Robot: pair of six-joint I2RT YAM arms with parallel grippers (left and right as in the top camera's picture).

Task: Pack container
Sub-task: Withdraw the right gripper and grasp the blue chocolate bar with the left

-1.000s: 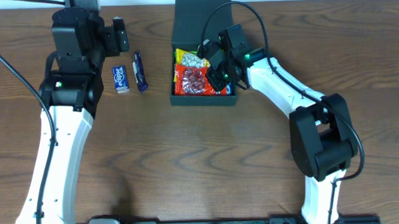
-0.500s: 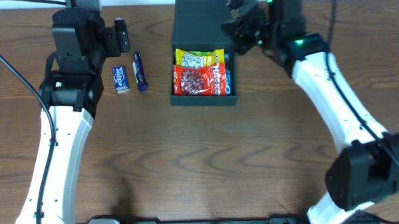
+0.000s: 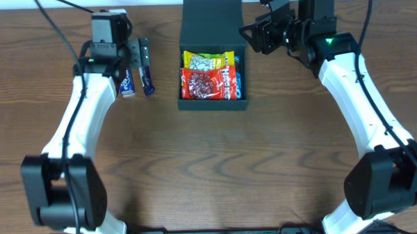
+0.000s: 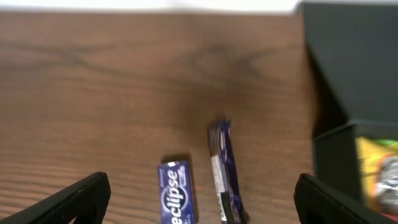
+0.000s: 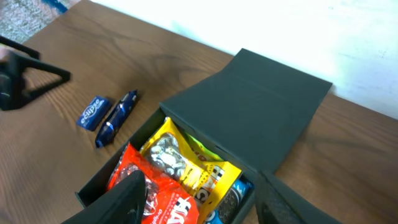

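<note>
The dark container (image 3: 214, 103) stands at the back middle of the table, its flap lid (image 3: 211, 18) laid open behind it. Inside lie a yellow packet (image 3: 208, 60), a red packet (image 3: 207, 84) and a blue packet (image 3: 239, 75). My right gripper (image 3: 261, 23) hangs open and empty above the container's back right corner; its wrist view looks down on the lid (image 5: 261, 102) and the packets (image 5: 180, 163). Over to the left, my left gripper (image 3: 138, 53) stands wide open above a blue Eclipse pack (image 4: 176, 198) and a purple bar (image 4: 225, 168), touching neither.
The Eclipse pack (image 3: 126, 84) and purple bar (image 3: 146, 77) lie side by side on the wood, left of the container. The table's back edge runs close behind the lid. Both arm bases stand at the near edge.
My right gripper lifted out of the container to its back right and opened. My left arm swung in over the two loose snacks, still open.
</note>
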